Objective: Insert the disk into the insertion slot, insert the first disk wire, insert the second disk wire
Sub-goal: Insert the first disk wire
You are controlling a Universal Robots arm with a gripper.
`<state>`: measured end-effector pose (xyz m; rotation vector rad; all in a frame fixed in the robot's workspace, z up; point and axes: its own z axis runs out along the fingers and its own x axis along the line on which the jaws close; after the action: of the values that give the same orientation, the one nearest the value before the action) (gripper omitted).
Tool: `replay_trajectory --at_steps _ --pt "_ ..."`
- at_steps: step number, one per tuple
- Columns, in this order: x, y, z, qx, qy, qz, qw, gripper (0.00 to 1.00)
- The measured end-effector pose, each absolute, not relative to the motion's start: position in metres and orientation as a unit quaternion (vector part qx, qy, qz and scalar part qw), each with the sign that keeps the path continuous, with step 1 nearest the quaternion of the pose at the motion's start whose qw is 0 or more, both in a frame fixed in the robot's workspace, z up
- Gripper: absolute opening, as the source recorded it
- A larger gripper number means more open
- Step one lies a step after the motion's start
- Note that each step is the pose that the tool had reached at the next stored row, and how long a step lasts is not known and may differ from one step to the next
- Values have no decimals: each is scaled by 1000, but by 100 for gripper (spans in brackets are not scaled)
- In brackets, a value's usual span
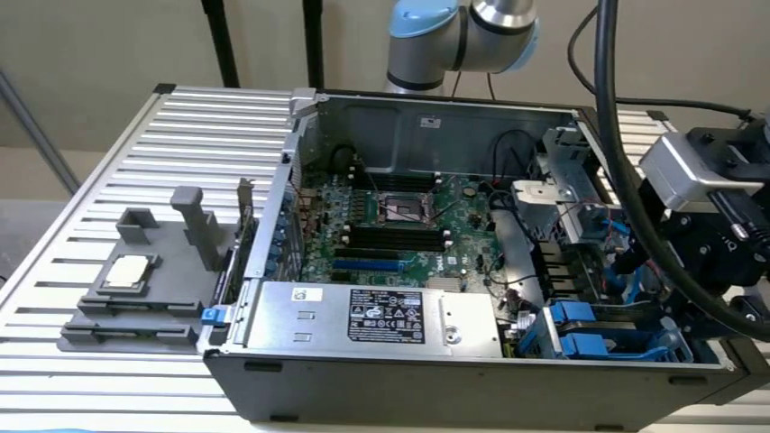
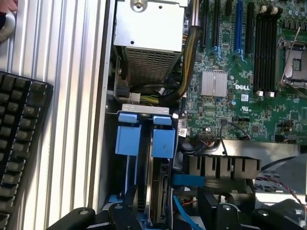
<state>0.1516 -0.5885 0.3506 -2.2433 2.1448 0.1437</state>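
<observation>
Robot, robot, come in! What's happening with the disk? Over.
Gripper open, empty, above the insertion slot. Disk in its blue carrier looks seated there. Blue cable lies loose right beside it.

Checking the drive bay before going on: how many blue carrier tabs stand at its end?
2: one blue tab beside the case wall, the other right next to it, on the motherboard side. Others may be hidden deeper.
</observation>
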Motion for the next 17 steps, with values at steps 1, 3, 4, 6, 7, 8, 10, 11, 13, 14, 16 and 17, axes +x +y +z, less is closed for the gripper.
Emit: replay_trajectory --at_steps 1,3,4,6,7,8,10,11,13,14,16,17 --pt "153 -589 351 -722 690 47 18 61" --pt "157 -589 351 -722 690 48 19 52" --pt "158 -590 351 -722 690 48 20 52" --pt "161 -590 351 -722 690 49 20 40" --pt "163 -591 351 -722 690 50 20 40" --pt "165 -591 351 -722 690 50 20 40" --pt "169 -593 351 -722 690 51 20 34" --pt "171 -594 351 -722 690 52 21 34" --pt "172 -595 351 -722 689 53 21 34" --pt "172 -595 350 -723 688 53 22 34" --pt "172 -595 350 -726 685 54 22 34" --pt "172 -595 350 -728 684 54 22 34"
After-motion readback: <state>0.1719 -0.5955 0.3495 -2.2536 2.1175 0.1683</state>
